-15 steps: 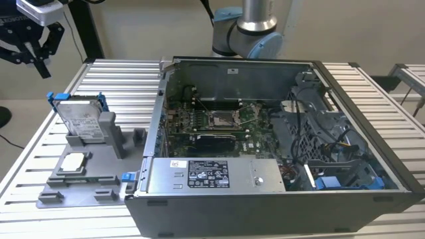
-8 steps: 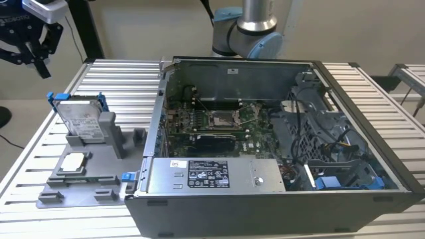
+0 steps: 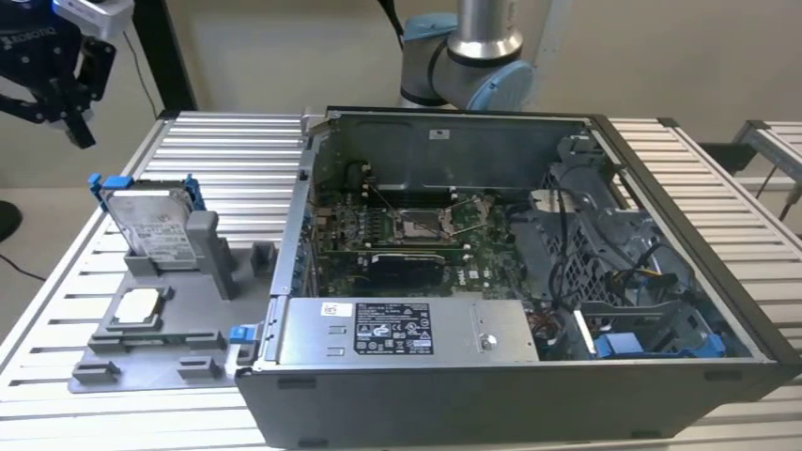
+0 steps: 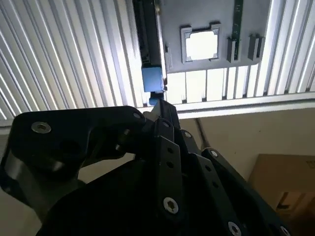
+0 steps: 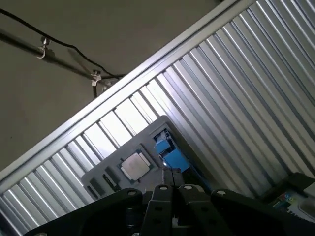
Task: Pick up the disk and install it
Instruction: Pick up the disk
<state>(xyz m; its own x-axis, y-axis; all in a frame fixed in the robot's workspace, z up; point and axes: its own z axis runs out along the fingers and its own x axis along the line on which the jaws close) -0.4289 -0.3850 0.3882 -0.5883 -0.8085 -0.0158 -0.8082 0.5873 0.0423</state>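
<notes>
**A:** Starting from the exterior view's left, where's the gripper (image 3: 63, 108)?

**B:** High in the corner, over the edge of the slatted table (image 3: 225, 150), well apart from everything. In both wrist views the claw looks drawn together with nothing in it. So I judge this to be the approach, with 0 contact so far.

**A:** And the disk (image 3: 157, 225)?

**B:** Just to the right and lower down. It stands on edge in a grey holder (image 3: 207, 249), leaning back a little, label face out. Its blue bracket (image 3: 111, 180) sticks up at the top.

**A:** What would make the pick clean?

**B:** My judgement is that the claw must spread before it descends. It should line up with the disk's lean, not with the table, and close on the 2 flat faces. The bracket looks like thin plastic and may flex or slip if gripped. Lifting along the slot should stop the disk from binding in the holder.

**A:** Anything close by to avoid?

**B:** A processor chip (image 3: 135, 308) lies flat on the same holder, near the disk's foot. Further right is the open computer case (image 3: 701, 282), whose near wall stands just beside the holder. The power supply (image 3: 401, 329) sits at the case's front. A wide swing could clip that wall.
</notes>
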